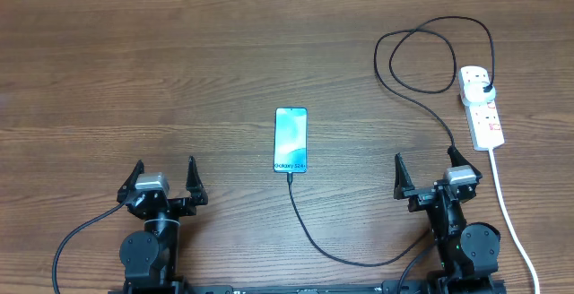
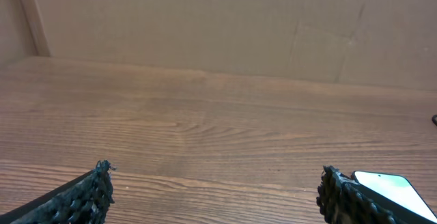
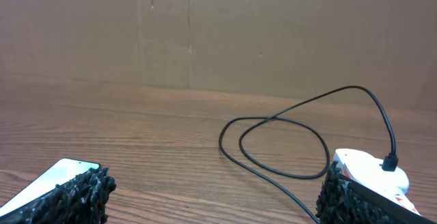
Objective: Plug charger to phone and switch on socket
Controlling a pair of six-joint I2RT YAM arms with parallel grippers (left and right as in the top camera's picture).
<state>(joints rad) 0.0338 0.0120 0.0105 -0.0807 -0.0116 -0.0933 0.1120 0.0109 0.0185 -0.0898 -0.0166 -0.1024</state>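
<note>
The phone [image 1: 291,140] lies flat mid-table with its blue screen lit; it also shows in the left wrist view [image 2: 395,188] and the right wrist view [image 3: 48,182]. The black charger cable [image 1: 421,97] runs from the phone's bottom edge, loops at the back right, and its plug sits in the white socket strip [image 1: 482,108]. The cable [image 3: 273,145] and the socket [image 3: 372,171] also show in the right wrist view. My left gripper [image 1: 165,179] is open and empty at the front left. My right gripper [image 1: 432,174] is open and empty at the front right.
The socket's thick white cord [image 1: 511,213] runs down the right side past my right arm. A cardboard wall [image 2: 218,26] stands at the table's far edge. The charger cable curves along the front between the arms [image 1: 332,249].
</note>
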